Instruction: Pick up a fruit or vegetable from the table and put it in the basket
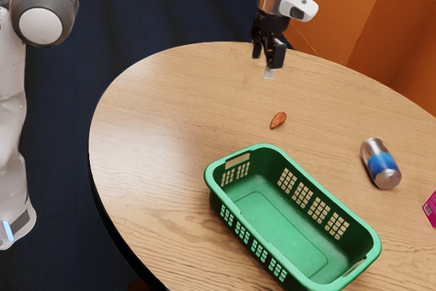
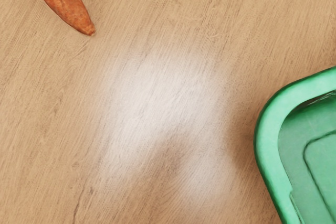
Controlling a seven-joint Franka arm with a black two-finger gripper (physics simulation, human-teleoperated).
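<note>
One sweet potato (image 1: 278,120) is on the wooden surface (image 1: 157,120), outside the green basket (image 1: 272,219) and near its rim. Your gripper (image 1: 263,64) hangs above the surface with its two fingers standing apart, so you have it open. The sweet potato lies lower than the gripper and off to one side — in the exterior view you find it below the fingertips and slightly toward that view's right, between the gripper and the basket's nearest end. The two are well apart, and you can see wood between them.

In the wrist view you get the orange-red skin and a tapered end of the sweet potato, with a stretch of wood between it and the basket's rounded corner. Past the basket, toward the exterior view's right, you have a silver and blue can (image 1: 381,163) on the surface — and a pink box (image 1: 430,210) at the view's edge.
</note>
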